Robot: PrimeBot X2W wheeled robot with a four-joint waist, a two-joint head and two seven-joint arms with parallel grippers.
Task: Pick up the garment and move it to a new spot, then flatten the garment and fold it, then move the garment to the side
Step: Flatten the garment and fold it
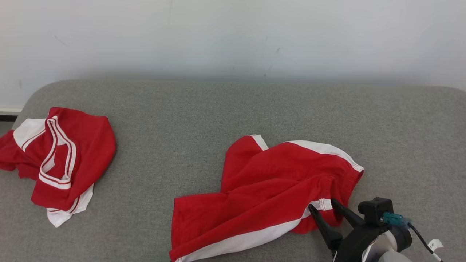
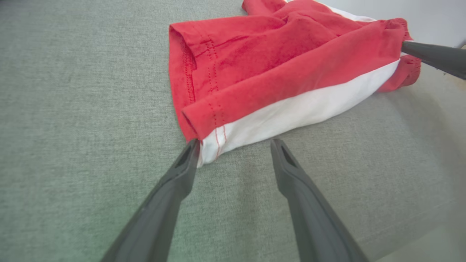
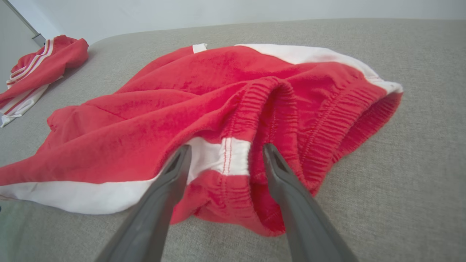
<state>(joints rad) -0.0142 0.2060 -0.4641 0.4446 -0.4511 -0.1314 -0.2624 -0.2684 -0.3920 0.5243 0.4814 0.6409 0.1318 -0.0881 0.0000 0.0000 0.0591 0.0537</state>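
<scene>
Head view: garment [image 1: 262, 189], red shorts with a white side stripe, lies crumpled at the near middle of the gray fabric bench [image 1: 204, 109]. A second garment [image 1: 72, 153], red with white trim, is bunched at the far left edge, well apart from it. Pale wall [image 1: 233, 36] behind. The right gripper [image 1: 322, 203] comes in from the lower right with its forearm low and its dark fingers angled up and left onto the shorts' right end.

Right wrist view gives detail the head view lacks: the right gripper [image 3: 226, 146] points at the elastic waistband [image 3: 276, 105], where the white stripe meets it. Jaws wide apart and straddling that bunched band, nothing clamped. Can't tell if the tips press the cloth or sit just above it. The second garment [image 3: 43, 62] shows at upper left.

Left wrist view shows the other end: the left gripper [image 2: 236, 142] is low over the bench, aimed at the leg hem [image 2: 189, 120]. Jaws wide apart. One fingertip [image 2: 189, 153] touches the hem corner where red meets white, and the other rests just beside the white stripe over bare fabric. Nothing gripped. One finger of the right gripper [image 2: 437, 56] shows at the upper right, at the waistband end.

The garment lies flat on the bench between the two grippers, not lifted.
</scene>
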